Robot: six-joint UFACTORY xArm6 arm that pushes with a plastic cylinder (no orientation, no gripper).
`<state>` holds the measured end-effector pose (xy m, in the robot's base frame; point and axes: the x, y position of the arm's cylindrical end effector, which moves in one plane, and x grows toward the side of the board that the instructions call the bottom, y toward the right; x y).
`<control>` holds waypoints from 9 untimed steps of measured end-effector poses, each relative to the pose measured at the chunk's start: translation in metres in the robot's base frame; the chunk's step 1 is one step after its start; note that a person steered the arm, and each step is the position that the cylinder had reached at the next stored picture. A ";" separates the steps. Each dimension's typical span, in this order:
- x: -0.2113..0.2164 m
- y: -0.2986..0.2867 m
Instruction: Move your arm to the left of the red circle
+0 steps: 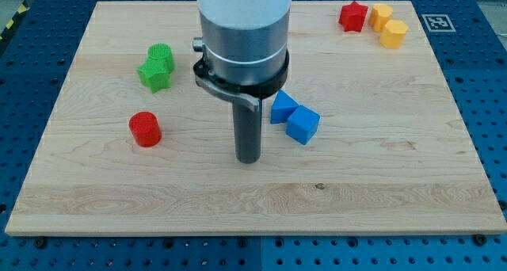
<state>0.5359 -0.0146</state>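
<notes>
I'm looking down on the wooden board (380, 184), with the arm's grey column (242, 33) over its middle. My tip (249, 159) is a bare rod, holding nothing, well to the view's right of the red circle (145, 129). Also right of the red circle sit the blue blocks (295, 116); above it, the green pair (156, 68). Far to its upper right are the red star (353, 16) and two yellow blocks (387, 25). My worry: heading straight across would shove the red circle, so I'd swing below it.

Robotics lab bench, wooden board (380, 144) on blue perforated table (491, 104), fiducial marker (435, 22) at board corner
</notes>
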 end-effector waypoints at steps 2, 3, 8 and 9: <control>0.044 -0.003; 0.044 -0.003; -0.047 -0.194; -0.036 -0.183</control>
<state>0.5001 -0.1980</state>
